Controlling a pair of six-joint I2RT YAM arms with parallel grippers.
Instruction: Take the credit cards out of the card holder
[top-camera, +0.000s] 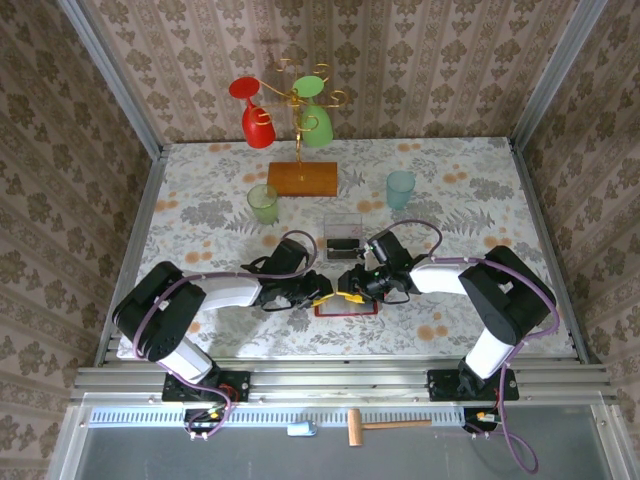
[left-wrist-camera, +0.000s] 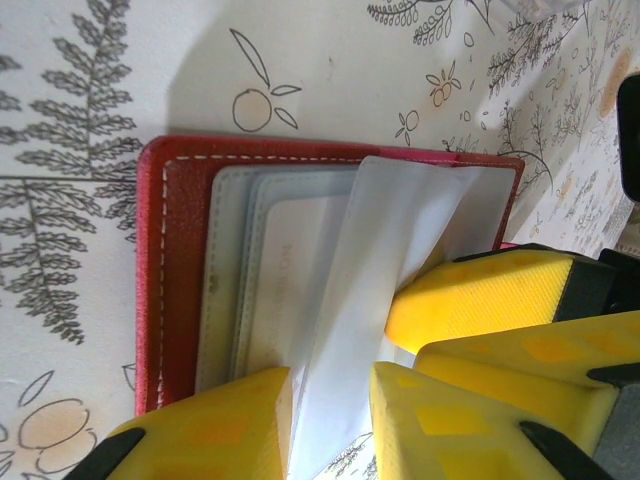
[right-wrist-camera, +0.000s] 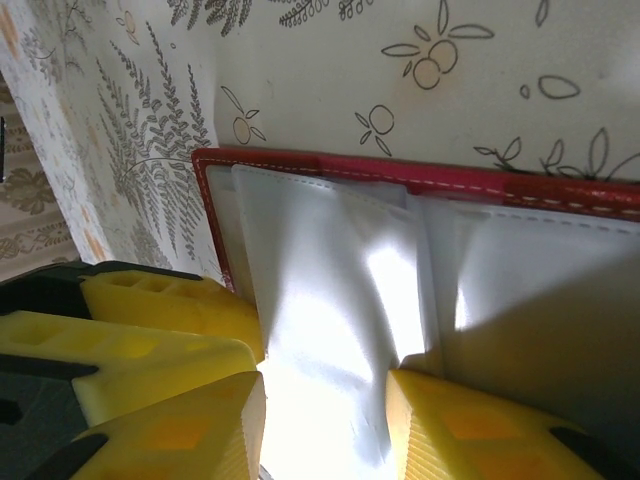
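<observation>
Now letting go of a greyish pocket leaf (left-wrist-camera: 340, 320) of the card holder (top-camera: 348, 309) with the left gripper (left-wrist-camera: 330, 385), yellow fingers opening around it. Holding the right gripper part open at a pocket leaf, meeting the left nose to nose right over the card holder. Lying open and flat on the table (top-camera: 200, 190), red cover down, keeping a pale card (left-wrist-camera: 295, 290) tucked inside a pocket. Sitting just beyond the card holder: clear box (top-camera: 343, 233) holding something dark. Standing farther beyond the card holder: green cup (top-camera: 263, 203), teal cup (top-camera: 400, 188).

I look at beige damask-patterned walls (top-camera: 420, 60), evenly lit, around a table (top-camera: 200, 200) under floral cloth.
</observation>
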